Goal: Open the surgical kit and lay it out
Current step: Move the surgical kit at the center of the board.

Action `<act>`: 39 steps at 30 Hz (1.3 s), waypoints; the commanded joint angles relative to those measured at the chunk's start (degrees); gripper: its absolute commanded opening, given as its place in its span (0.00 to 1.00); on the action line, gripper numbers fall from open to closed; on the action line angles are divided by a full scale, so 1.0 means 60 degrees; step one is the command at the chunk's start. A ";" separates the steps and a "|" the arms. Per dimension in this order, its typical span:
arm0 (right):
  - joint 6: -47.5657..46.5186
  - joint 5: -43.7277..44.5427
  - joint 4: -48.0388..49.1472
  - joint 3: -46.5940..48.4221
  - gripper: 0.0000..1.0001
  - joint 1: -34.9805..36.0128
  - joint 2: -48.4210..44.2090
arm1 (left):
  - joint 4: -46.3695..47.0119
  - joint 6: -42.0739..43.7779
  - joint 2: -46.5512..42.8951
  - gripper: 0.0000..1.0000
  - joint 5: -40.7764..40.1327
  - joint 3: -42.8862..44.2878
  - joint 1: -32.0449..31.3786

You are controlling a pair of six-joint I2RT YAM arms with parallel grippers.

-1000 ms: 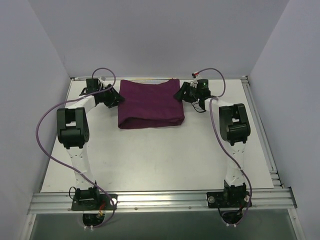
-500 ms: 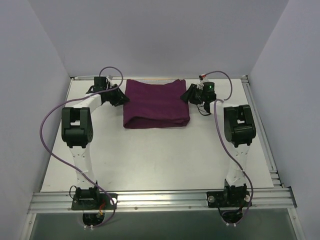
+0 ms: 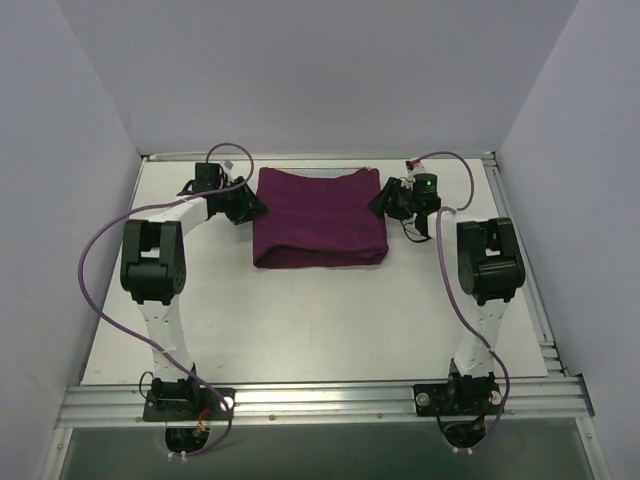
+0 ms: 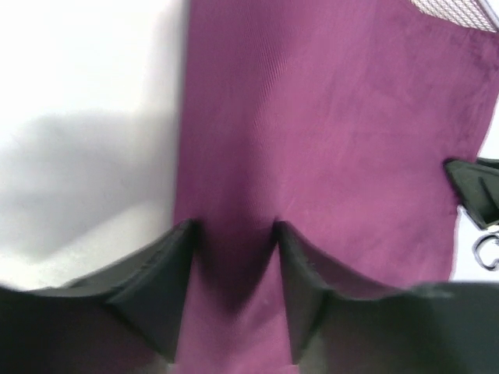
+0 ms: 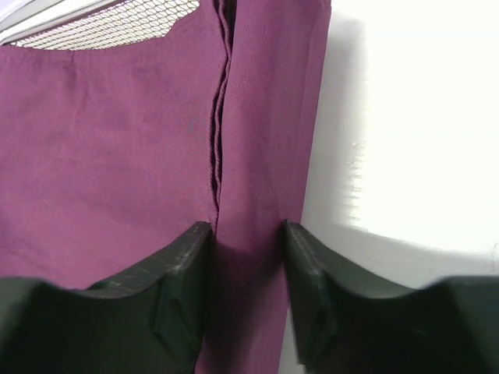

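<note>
Where it lies folded, cloth wrap (image 3: 320,215): between both grippers.
Left gripper (image 4: 234,227): pinching left edge.
Right gripper (image 5: 246,227): pinching right fold.
Wire-mesh tray (image 5: 101,27): exposed at far edge.

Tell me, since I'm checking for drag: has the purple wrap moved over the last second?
Yes. The purple wrap has slid right, toward the table's right rail, and slightly nearer.

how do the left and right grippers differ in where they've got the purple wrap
The left gripper pinches the purple wrap at its left edge; the right gripper pinches its right edge. The left gripper holds smooth cloth; the right gripper holds a narrow strip beside a layered fold. Both grip cloth only, with the mesh tray peeking out beyond.
</note>
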 commanded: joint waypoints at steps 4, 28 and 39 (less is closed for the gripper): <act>-0.0421 -0.0806 -0.1559 0.0596 0.58 -0.0006 -0.0874 | -0.1361 0.0250 -0.0736 0.73 0.0006 0.0505 -0.0373; 0.0017 0.0676 -0.4917 -0.1791 0.92 -0.0343 -0.5813 | 0.0494 0.1146 -0.4810 0.94 -0.1727 -0.0519 -0.0637; 0.1088 -0.0775 -0.5823 -0.2466 0.86 -0.0358 -0.6210 | -0.3088 0.1450 -0.6025 0.78 -0.2280 -0.0960 -0.2202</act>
